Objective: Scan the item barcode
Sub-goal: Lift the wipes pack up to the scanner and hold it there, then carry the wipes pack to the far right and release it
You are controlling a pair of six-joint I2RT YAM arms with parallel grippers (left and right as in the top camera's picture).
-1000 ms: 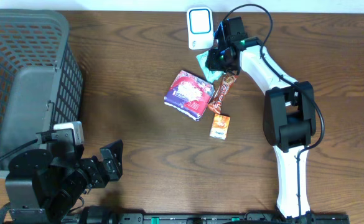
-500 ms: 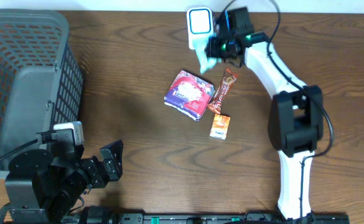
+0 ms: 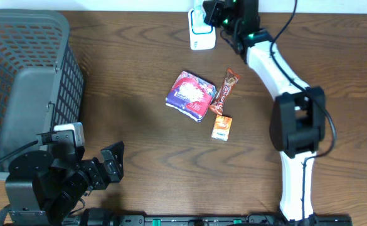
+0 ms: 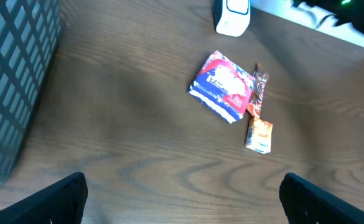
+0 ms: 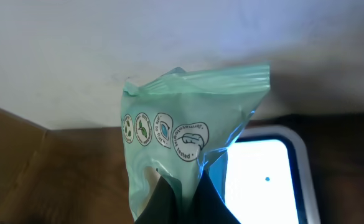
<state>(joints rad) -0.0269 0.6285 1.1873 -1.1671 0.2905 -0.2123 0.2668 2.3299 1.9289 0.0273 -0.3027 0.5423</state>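
Right jaws: the right gripper (image 5: 183, 202) is clamped on the bottom edge of a pale green crinkly plastic packet (image 5: 188, 124), which stands up out of the dark fingers.
Packet: off the table, held over the far edge and just beside the lit window of the white box-shaped barcode scanner (image 5: 266, 180).
Printed face: the side towards the wrist camera shows a row of round symbols; I can see no barcode there, and I cannot tell what the other side carries.
Just changed: a second ago this gripper was low among the loose items, closing on the packet next to the brown-and-orange candy bar wrapper (image 3: 226, 91). Now the arm has swung up and back to the scanner, and that spot is bare wood.
Meaning: to my eye the pick is done and the scan is in hand; the code likely needs turning to the window.
Left jaws: the left gripper (image 4: 182, 199) rests near the grey mesh basket (image 3: 26, 75), fingers wide apart, holding nothing, same as before.
Left behind: a purple, red and white pouch (image 3: 191, 94) and a small orange sachet (image 3: 221, 127).
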